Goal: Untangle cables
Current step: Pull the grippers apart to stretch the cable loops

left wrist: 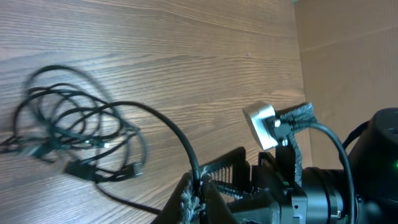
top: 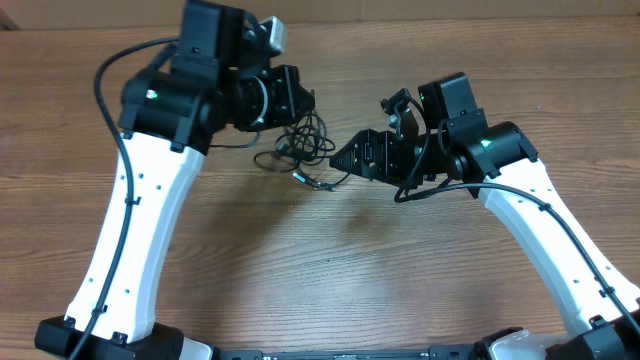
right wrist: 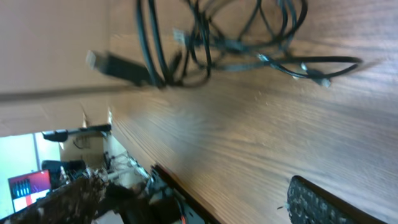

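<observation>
Overhead, I see a wood-grain table (top: pixel 300 270) with my two white-and-black arms reaching up from the bottom corners of the frame and nearly meeting in the upper middle. The cables (top: pixel 300 145) hang there between them as a loose tangle of thin black loops, clear of the wood, just above the centre of the frame. The left gripper (left wrist: pixel 198 190), at the upper left of the tangle, is clenched. In its wrist view a single strand arcs up from the tangle at the left of the frame and ends pinched between the closed fingertips at the bottom. The right gripper (top: pixel 338 157) sits just to the right of the tangle with its jaws spread wide, grasping nothing. A silver-tipped plug (top: pixel 302 177) pokes out of the tangle's lower edge, near that gripper.
</observation>
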